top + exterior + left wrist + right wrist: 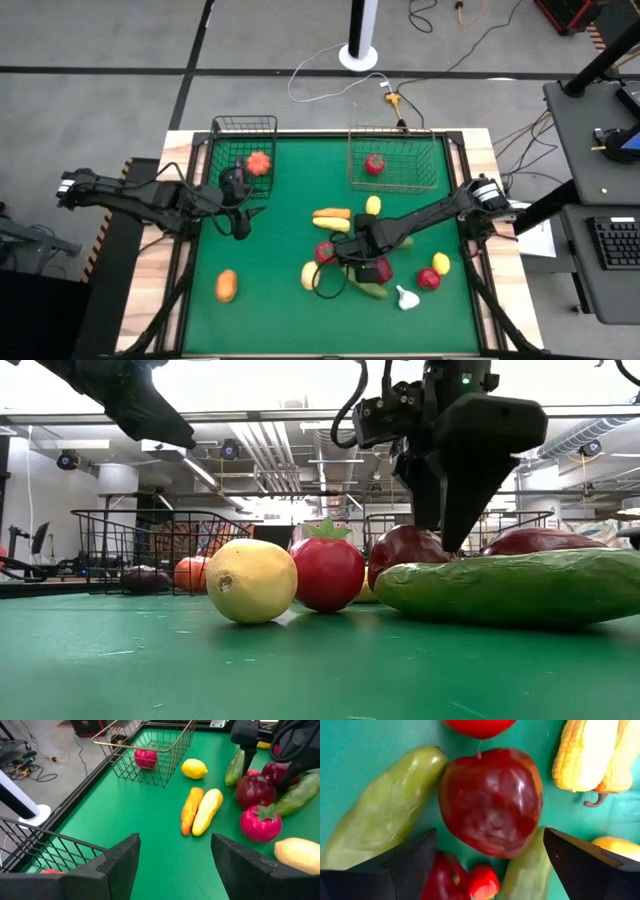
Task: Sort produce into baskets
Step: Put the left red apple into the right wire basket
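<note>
Between the right end effector's (487,865) wide-spread fingers sits a glossy dark red apple (492,800).

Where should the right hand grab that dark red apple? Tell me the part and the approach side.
Grip the dark red apple across its widest middle, coming straight down from above. It is round, and a green cucumber leans against one flank while other produce crowds it, so a sideways approach looks blocked. The right hand hangs open above it, fingers either side.

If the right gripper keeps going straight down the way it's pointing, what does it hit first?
Most likely the dark red apple: it sits centred between the open jaws of the right gripper, a green cucumber lying beside it.
</note>
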